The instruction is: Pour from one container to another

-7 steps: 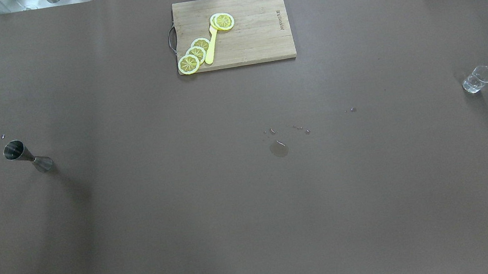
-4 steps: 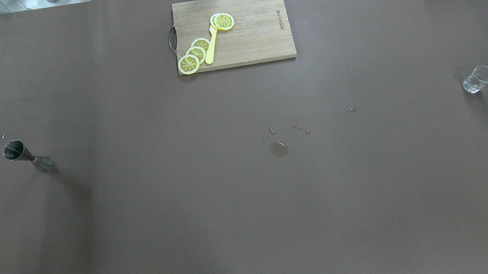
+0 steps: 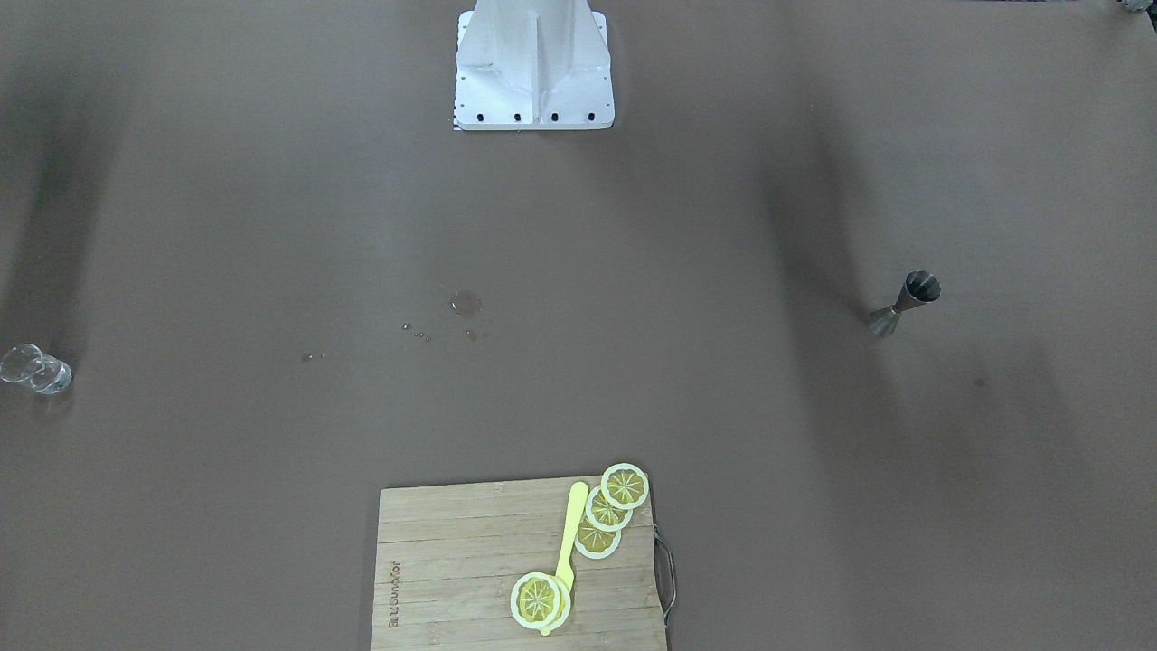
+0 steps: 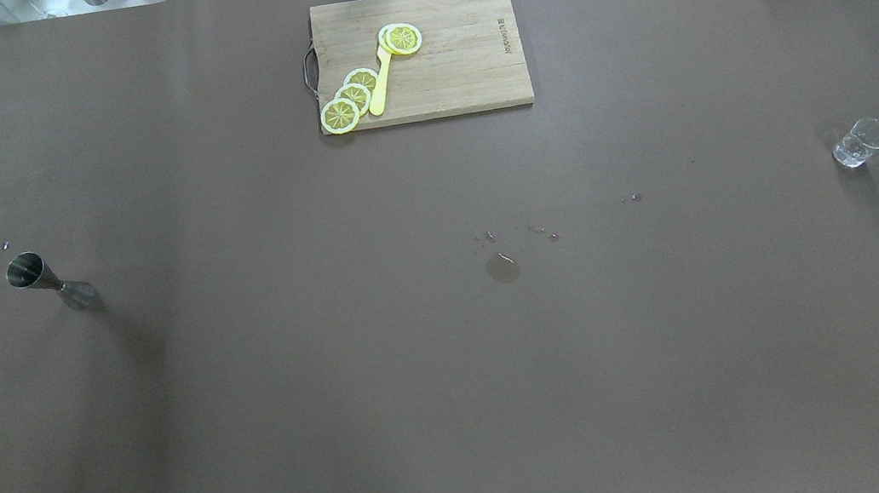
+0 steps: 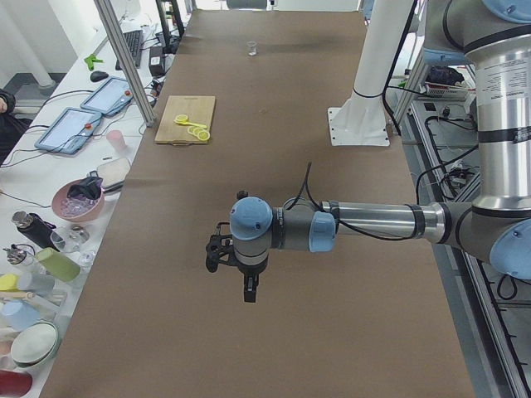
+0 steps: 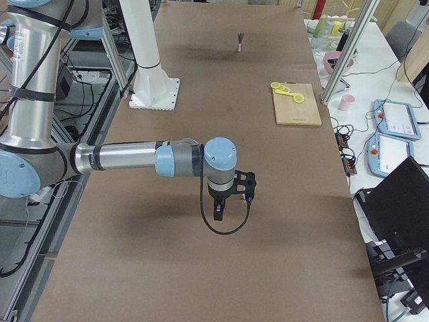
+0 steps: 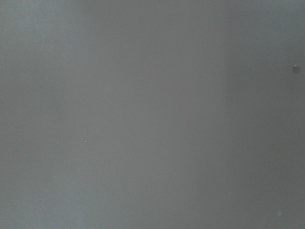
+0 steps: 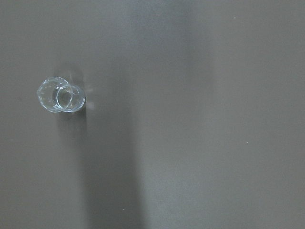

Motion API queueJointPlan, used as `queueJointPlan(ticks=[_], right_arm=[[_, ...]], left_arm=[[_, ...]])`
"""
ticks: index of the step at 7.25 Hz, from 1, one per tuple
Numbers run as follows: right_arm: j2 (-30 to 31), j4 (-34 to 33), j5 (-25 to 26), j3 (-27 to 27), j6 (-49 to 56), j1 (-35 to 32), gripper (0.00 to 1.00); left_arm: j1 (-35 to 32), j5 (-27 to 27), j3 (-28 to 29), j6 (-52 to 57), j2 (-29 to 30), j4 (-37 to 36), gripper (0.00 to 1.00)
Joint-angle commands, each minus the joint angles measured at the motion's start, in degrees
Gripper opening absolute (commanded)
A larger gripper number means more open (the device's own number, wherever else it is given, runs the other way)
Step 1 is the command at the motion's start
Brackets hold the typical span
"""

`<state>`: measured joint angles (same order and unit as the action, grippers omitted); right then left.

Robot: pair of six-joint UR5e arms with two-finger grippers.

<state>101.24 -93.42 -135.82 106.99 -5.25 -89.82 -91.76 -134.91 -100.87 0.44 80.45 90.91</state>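
Narrow jigger (image 4: 51, 282) could've tipped if grabbed off-centre; glass (image 4: 861, 142) stood well apart. Couldn't tell if left fingers (image 5: 250, 292) or right fingers (image 6: 217, 213) were clenched.

Overhead view: cutting board (image 4: 457, 63) placed at top centre of table (image 4: 256, 410); lemon slices (image 4: 350, 100) and utensil (image 4: 380, 87) laid on board's left half. Jigger (image 4: 51, 282) stood at far left, mid-height; glass (image 4: 861, 142) at far right, mid-height. Puddle (image 4: 502, 269) seen near centre, droplets (image 4: 540, 230) just above it.

A long brown-covered table (image 4: 273, 407) stands beside a white bench (image 5: 33, 178) holding tablets (image 5: 106, 95) and bowls (image 5: 77, 199).
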Motion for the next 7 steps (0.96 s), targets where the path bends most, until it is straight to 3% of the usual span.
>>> queueJointPlan(ticks=[1,5,7], right_arm=[[-0.3,0.1,0.0,0.1,-0.1,0.0,1.00],[-0.3,0.1,0.5,-0.1,0.2,0.0,1.00],[-0.7,0.7,0.6,0.2,5.4,0.1,1.00]], left_arm=[[0.0,0.0,0.0,0.0,0.2,0.1,0.99],[-0.1,-0.1,0.0,0.0,0.2,0.1,0.98],[0.0,-2.2,-0.3,-0.1,0.7,0.1,0.98]])
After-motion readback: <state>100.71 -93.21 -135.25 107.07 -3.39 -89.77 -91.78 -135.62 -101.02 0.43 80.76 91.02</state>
